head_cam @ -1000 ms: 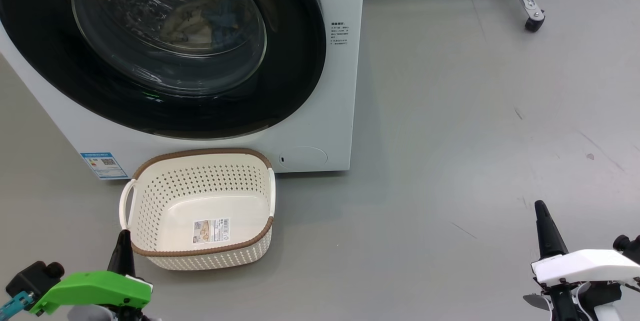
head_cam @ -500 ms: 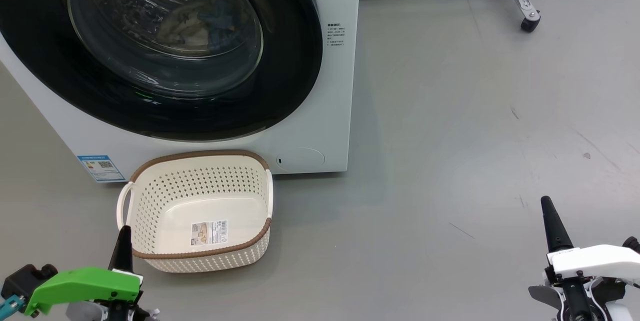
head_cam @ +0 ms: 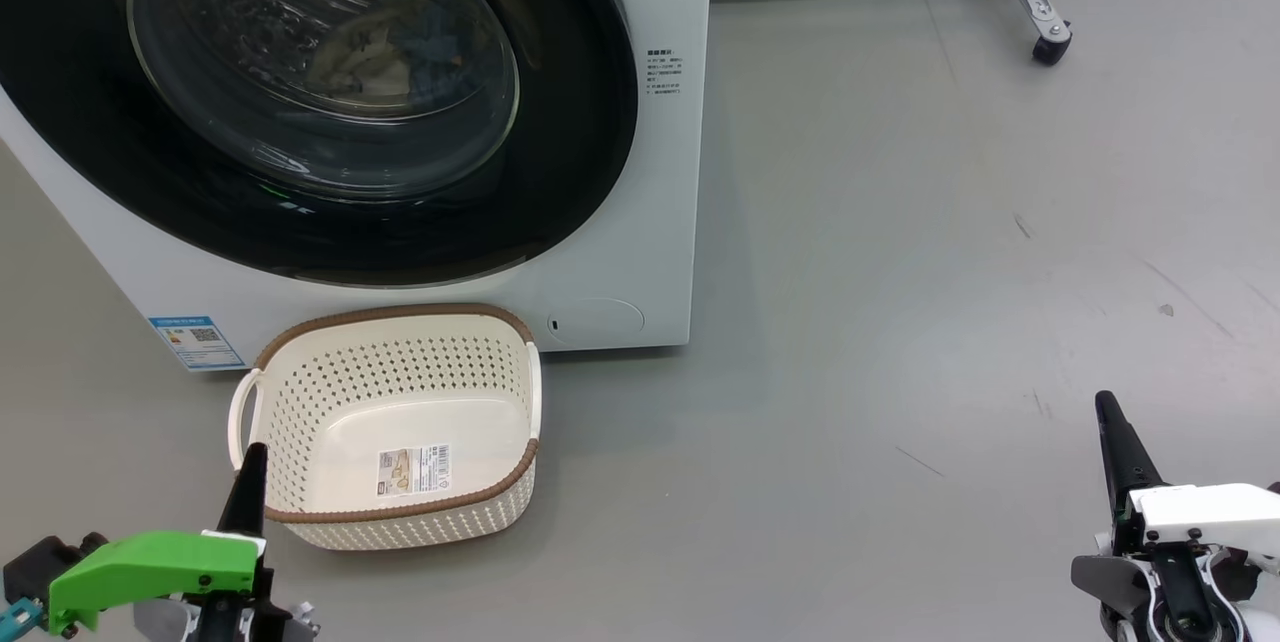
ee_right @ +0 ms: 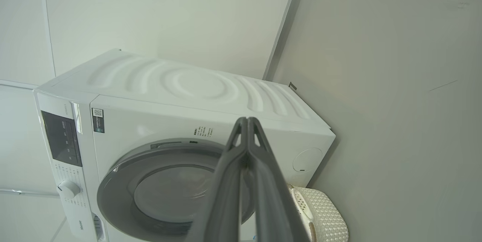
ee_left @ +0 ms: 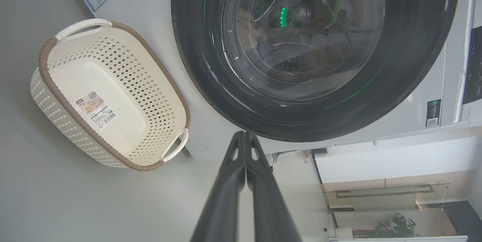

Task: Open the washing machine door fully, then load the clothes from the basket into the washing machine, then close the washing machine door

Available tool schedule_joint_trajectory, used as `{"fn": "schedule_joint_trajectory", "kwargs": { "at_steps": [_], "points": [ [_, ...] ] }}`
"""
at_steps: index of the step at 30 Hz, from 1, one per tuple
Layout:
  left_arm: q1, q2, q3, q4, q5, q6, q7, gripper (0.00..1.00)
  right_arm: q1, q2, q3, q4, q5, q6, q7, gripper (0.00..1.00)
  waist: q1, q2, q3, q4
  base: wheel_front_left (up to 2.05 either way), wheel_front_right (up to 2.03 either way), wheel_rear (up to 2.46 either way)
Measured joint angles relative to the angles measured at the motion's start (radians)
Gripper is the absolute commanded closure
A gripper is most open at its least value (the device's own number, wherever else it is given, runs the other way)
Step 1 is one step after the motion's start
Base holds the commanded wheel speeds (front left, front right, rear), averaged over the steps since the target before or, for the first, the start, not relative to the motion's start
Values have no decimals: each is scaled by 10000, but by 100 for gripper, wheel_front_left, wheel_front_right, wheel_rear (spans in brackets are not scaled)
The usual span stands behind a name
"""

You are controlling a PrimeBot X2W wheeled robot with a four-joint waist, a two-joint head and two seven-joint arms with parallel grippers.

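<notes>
The white washing machine (head_cam: 662, 222) fills the upper left of the head view. Its washing machine door (head_cam: 585, 142), a black ring around bulging glass, lies flush against the front. Through the glass I make out the clothes (head_cam: 375, 67) as cream and blue cloth inside the drum. On the floor in front stands the basket (head_cam: 400, 310), with nothing in it but a barcode sticker. My left gripper (head_cam: 254, 454) is shut just in front of the basket's near left corner. My right gripper (head_cam: 1106, 404) is shut far to the right over bare floor. In the left wrist view, the shut left gripper (ee_left: 244, 134) points between the basket (ee_left: 124, 68) and the door (ee_left: 196, 46).
Grey floor spreads to the right of the machine. A white unit on a castor wheel (head_cam: 1045, 47) stands at the back right. A blue energy label (head_cam: 197, 342) sits low on the machine's front. The right wrist view shows the control panel (ee_right: 62, 136) and dial.
The head camera has shifted a little, so machine and basket sit slightly further left. Both grippers stay shut; the right one shows a bit further right.
</notes>
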Motion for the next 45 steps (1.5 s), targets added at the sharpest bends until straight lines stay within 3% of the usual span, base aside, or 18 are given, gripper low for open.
{"fn": "schedule_joint_trajectory", "kwargs": {
  "at_steps": [18, 45],
  "points": [
    [-160, 4, 48, -174, -2368, 0, 523, 100, -183, 138, -462, 35, 2219, 42, 604, 100, 0, 0, -45, -104, 0, 0, 0],
    [-175, 4, 42, -213, -2387, 0, 522, 100, -188, 146, -472, 36, 2240, 42, 604, 100, 0, 0, -43, -104, 0, 0, 0]
  ]
}}
